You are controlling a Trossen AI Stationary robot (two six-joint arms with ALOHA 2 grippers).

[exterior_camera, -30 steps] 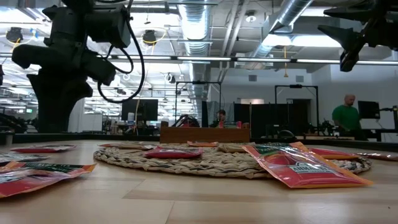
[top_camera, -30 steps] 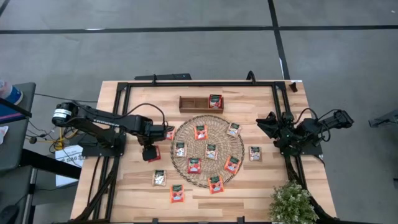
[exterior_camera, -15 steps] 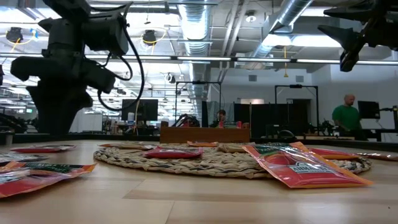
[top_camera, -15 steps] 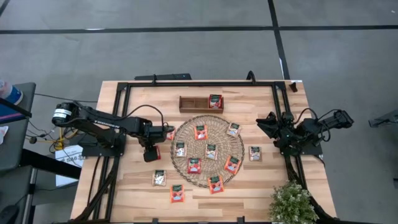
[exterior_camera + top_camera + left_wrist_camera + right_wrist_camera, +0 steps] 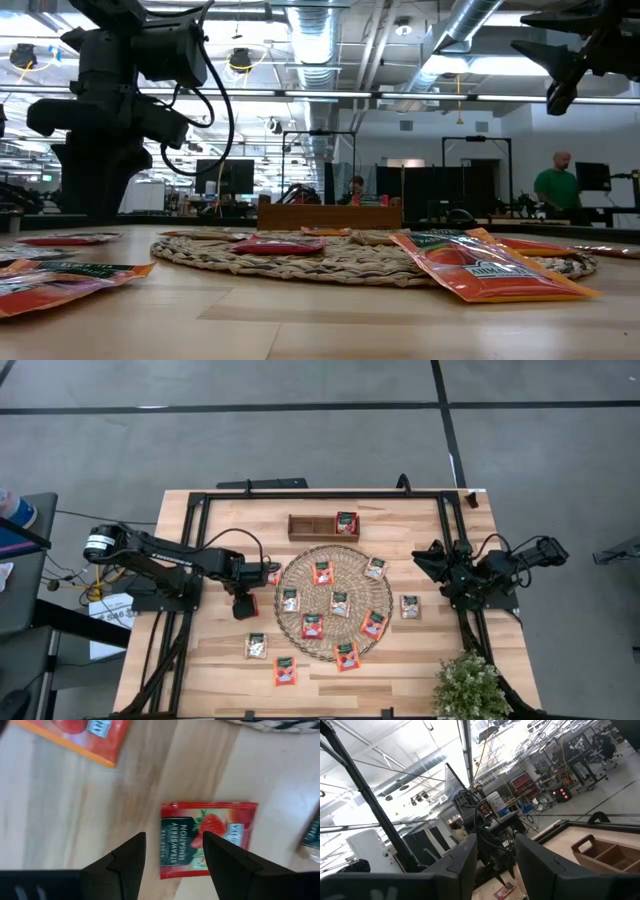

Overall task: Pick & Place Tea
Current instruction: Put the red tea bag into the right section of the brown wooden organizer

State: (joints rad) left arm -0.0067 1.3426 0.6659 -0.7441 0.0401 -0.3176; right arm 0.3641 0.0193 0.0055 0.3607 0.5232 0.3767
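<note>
Just left of the woven mat [image 5: 334, 601], left gripper [image 5: 172, 857] above a red tea packet [image 5: 206, 838] reading "STRAWBERRY SENSATION", fingers spread, nothing held. On the mat, seven packets; one in the wooden tray [image 5: 323, 526]. At the table's right edge, right gripper [image 5: 424, 563] parted, empty.

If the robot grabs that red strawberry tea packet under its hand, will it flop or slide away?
The red packet lies flat and thin on the smooth wooden table, so it may slide when nudged. It looks like a light foil sachet, probably bending a little rather than staying stiff. The left gripper stands open above it.
</note>
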